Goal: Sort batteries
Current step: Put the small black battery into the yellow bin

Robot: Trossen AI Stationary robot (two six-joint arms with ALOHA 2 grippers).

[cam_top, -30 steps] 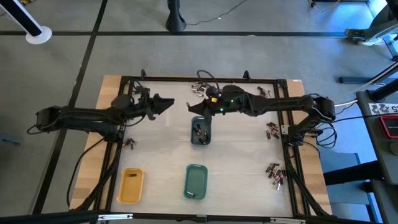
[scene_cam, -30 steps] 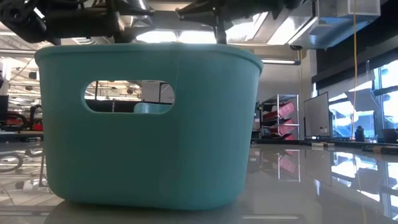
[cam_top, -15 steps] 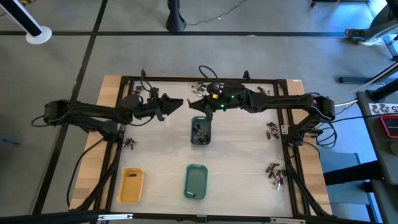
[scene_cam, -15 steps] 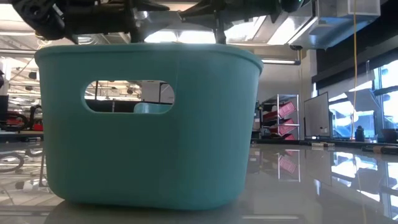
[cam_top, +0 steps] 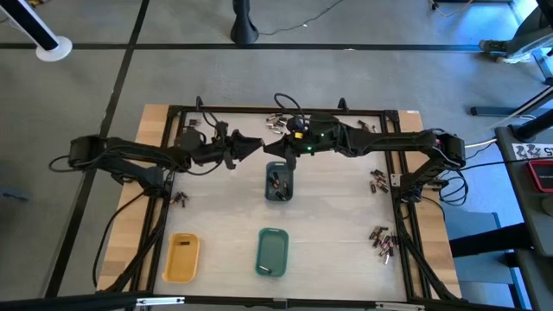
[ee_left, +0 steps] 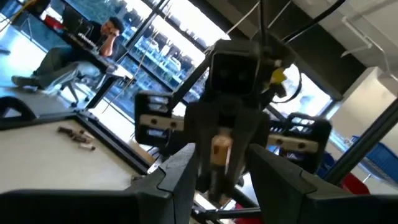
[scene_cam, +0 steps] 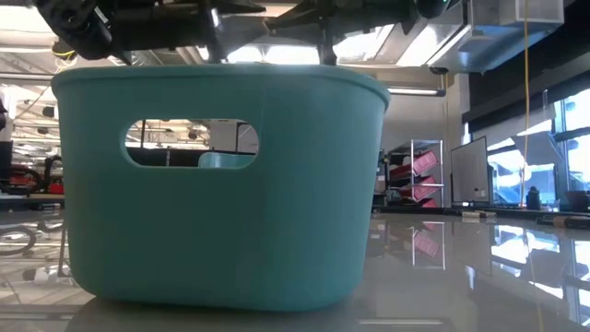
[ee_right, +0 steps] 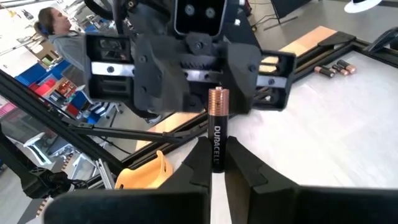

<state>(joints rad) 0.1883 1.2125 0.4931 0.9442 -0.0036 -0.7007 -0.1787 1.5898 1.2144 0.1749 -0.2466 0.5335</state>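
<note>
Right gripper [ee_right: 213, 163] clamped tight on a Duracell battery [ee_right: 217, 127], copper end up, sticking out past the fingertips. Just beyond it, facing head-on: the left gripper [ee_left: 217, 180], fingers partly spread, nothing between them. Both met above the far end of the grey-blue tray [cam_top: 278, 181], a few batteries lying inside. Farther off, loose batteries [cam_top: 380, 238] in clusters near the table's right edge, plus the green tray [cam_top: 271, 251] and yellow tray [cam_top: 181, 257] well apart.

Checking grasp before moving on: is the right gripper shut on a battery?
Yes. The right gripper is shut on an upright battery, copper end away from the camera.
</note>
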